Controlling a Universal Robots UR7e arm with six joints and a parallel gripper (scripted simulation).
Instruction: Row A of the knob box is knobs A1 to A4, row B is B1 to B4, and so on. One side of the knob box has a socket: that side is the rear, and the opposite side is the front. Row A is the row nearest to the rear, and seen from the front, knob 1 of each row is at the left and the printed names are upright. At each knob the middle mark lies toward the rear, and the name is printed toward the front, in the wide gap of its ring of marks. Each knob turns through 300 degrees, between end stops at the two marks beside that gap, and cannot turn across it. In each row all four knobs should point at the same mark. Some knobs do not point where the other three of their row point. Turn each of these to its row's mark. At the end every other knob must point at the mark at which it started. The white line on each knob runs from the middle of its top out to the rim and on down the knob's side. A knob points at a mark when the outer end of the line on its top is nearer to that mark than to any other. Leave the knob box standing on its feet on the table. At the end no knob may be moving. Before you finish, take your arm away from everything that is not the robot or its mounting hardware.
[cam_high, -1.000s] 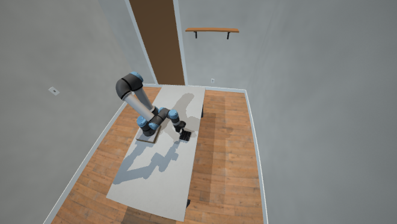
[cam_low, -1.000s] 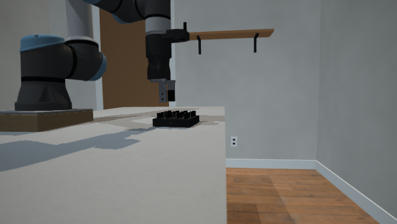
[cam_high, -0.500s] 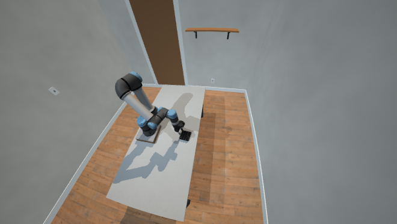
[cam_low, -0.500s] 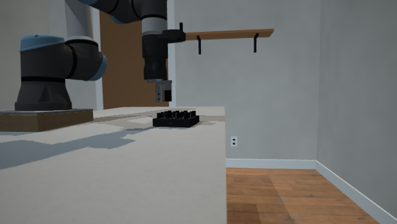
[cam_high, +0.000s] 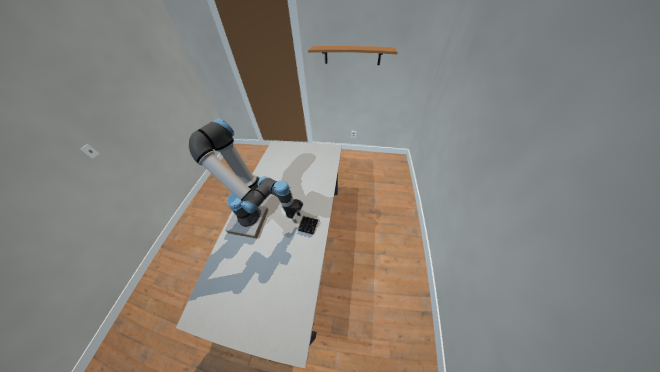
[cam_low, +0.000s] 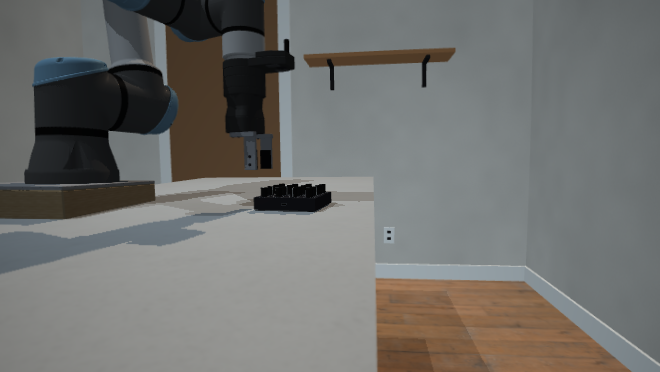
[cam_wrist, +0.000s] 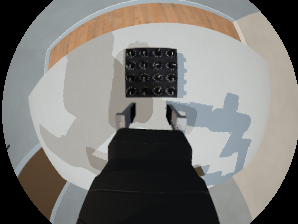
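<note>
The black knob box (cam_high: 308, 220) (cam_low: 270, 204) (cam_wrist: 151, 72) stands flat on the table. Its knobs stand upright in a four-by-four grid. A small socket (cam_low: 284, 204) shows in the side facing the exterior camera, so that side is the rear. White marks and lines show in the wrist view, but are too small to read surely; the printed names cannot be read. My gripper (cam_high: 297, 217) (cam_low: 258, 167) (cam_wrist: 151, 109) is open, with nothing between its fingers. It hangs above the table, higher than the knobs and off the box's robot-base side, touching nothing.
The pale table (cam_high: 255, 315) (cam_low: 225, 300) (cam_wrist: 200, 47) carries the box near its long edge, opposite the arm's base. The base stands on a wooden-sided block (cam_high: 243, 231) (cam_low: 100, 198). Arm shadows lie across the table. A wall shelf (cam_high: 353, 49) (cam_low: 380, 57) is far behind.
</note>
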